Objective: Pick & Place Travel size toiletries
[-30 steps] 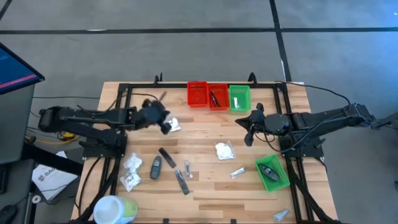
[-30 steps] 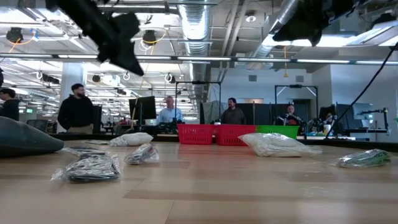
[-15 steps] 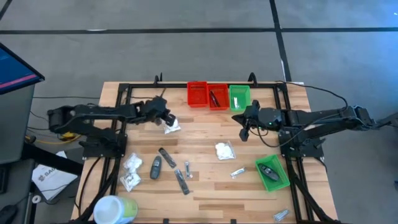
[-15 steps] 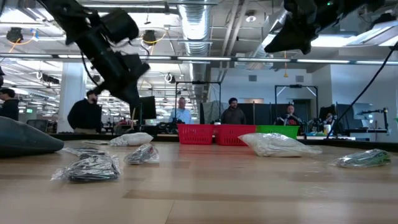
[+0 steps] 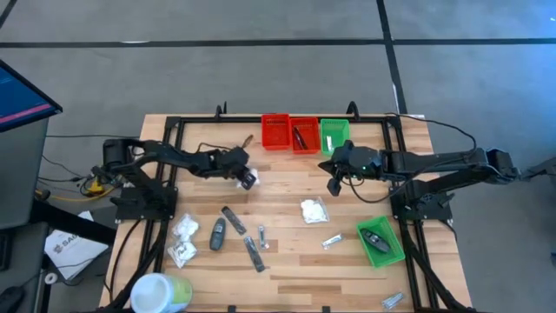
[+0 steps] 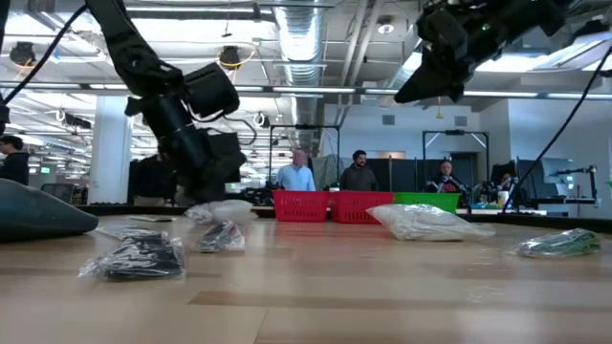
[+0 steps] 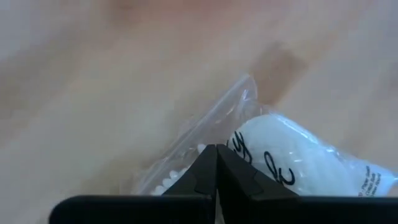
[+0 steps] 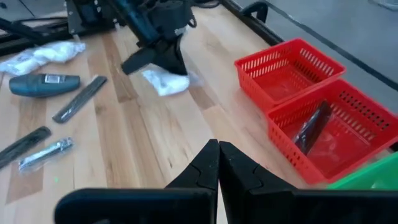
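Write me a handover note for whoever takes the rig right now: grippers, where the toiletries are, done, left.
Left gripper: jaws shut, down at the white packet near the table's back left; a grip on it cannot be confirmed.
Right gripper: jaws shut, empty, hovering in front of the green bin.
Done: a dark stick lies in the middle red bin, white items in the back green bin, a dark item in the green bin at front right.
Left: the packet at centre, two packets at front left, the dark sticks and oval, silvery sachets.
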